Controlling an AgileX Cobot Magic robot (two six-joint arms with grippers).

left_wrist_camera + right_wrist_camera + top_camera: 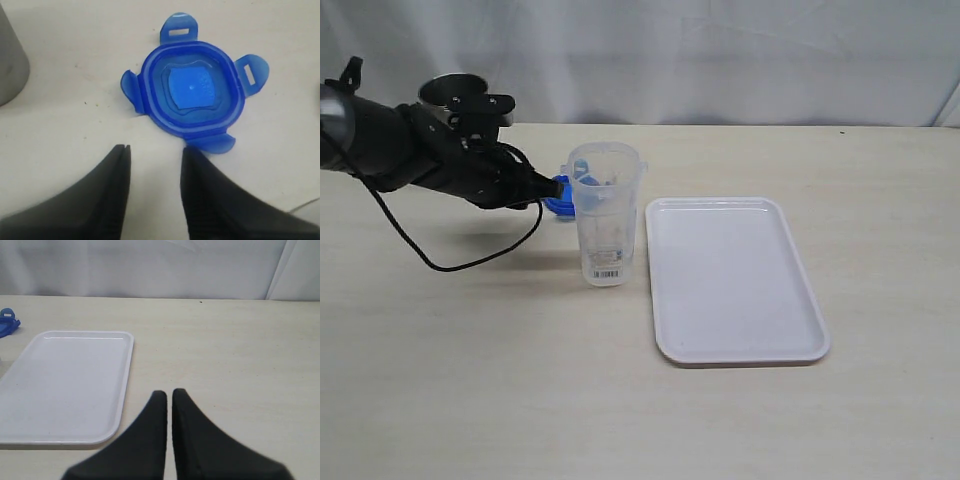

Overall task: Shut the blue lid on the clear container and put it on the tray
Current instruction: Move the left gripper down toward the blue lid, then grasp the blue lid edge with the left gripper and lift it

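The blue lid (192, 95) lies flat on the table with its four flaps spread out, just behind the clear container (605, 215) in the exterior view. The container stands upright and uncovered, left of the white tray (735, 280). My left gripper (156, 152) hovers at the lid's edge, open, with bare table between its fingers. One fingertip (192, 157) is right at a lid flap. In the exterior view the left gripper (546, 185) reaches in from the left towards the lid (558, 195). My right gripper (169, 392) is shut and empty over bare table beside the tray (65, 385).
A grey steel cup (455, 92) stands at the back left behind the left arm, and its side shows as the cup (10, 60) in the left wrist view. The arm's black cable (450, 262) loops over the table left of the container.
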